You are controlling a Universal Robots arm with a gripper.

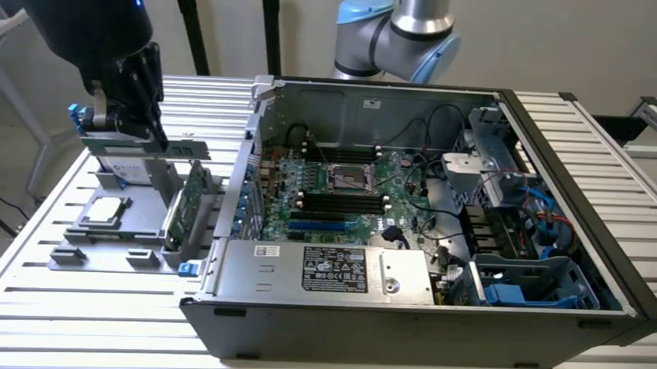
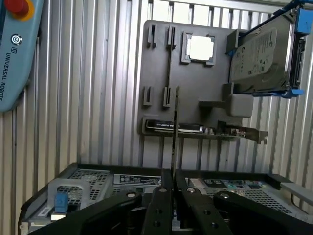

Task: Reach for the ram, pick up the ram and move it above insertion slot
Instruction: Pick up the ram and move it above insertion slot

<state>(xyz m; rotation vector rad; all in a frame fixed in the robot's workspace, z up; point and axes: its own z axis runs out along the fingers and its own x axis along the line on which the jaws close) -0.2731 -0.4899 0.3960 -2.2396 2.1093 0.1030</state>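
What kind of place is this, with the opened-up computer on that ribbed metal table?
Probably a robotics lab bench for practising computer assembly: an open computer case showing its motherboard, a grey parts holder with a hard drive, and a robot gripper clamping a thin ram.

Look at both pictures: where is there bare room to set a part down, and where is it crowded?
Free: ribbed table in front of the grey holder; table strip beside the computer case. Crowded: the motherboard and cabled drive bay; the holder's slots.
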